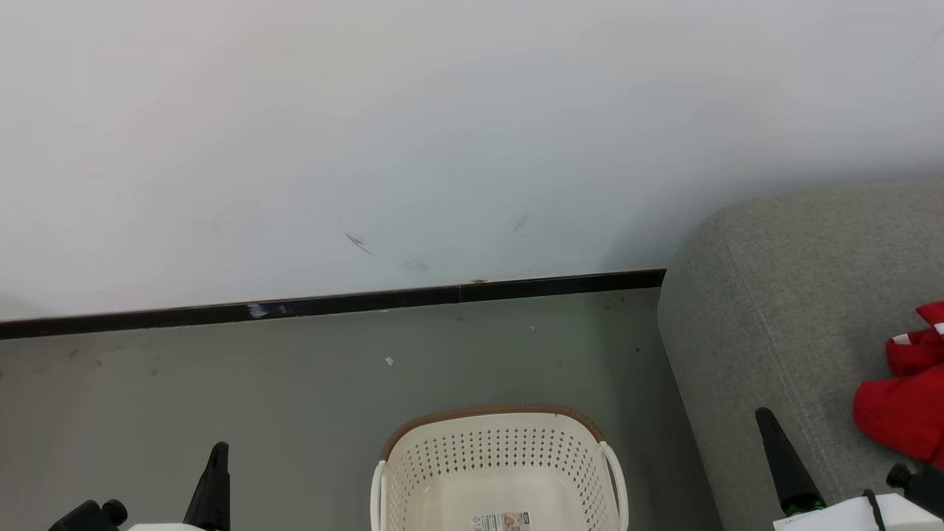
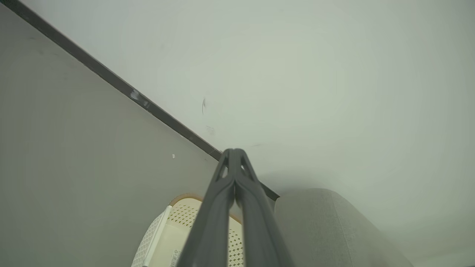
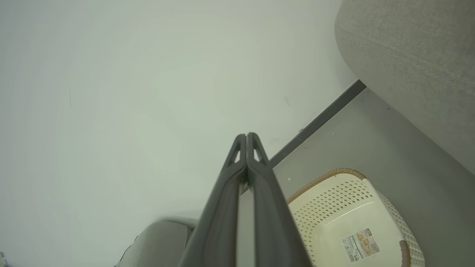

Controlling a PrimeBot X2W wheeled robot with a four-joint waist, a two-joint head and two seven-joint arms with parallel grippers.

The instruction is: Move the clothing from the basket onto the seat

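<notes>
Plainly, the head view is the one that takes in the clothing. It is a bright red heap with a bit of white trim, lying on top of the seat and cut off by the picture's right edge. The basket stands on the grey floor, just beside the seat's rounded left corner. Its brown rim faces the wall.

The right wrist view looks down into the basket from the other side. It shows the cream bottom, a printed label stuck there, and the perforated wall behind. The left wrist view catches a slice of the basket's rim and wall, partly hidden by that arm's own fingers, with the seat's grey corner next to it.

The left gripper hangs over the floor, well to the left of the basket. Its two dark fingers are pressed together along their length with nothing between them, as its wrist view shows clearly. The right gripper is above the seat's near edge, near the clothing but apart from it. Its fingers are likewise closed tip to tip and empty.

A dark baseboard runs along the foot of the scuffed white wall and ends behind the seat. Nothing stands between the grippers and the basket.
</notes>
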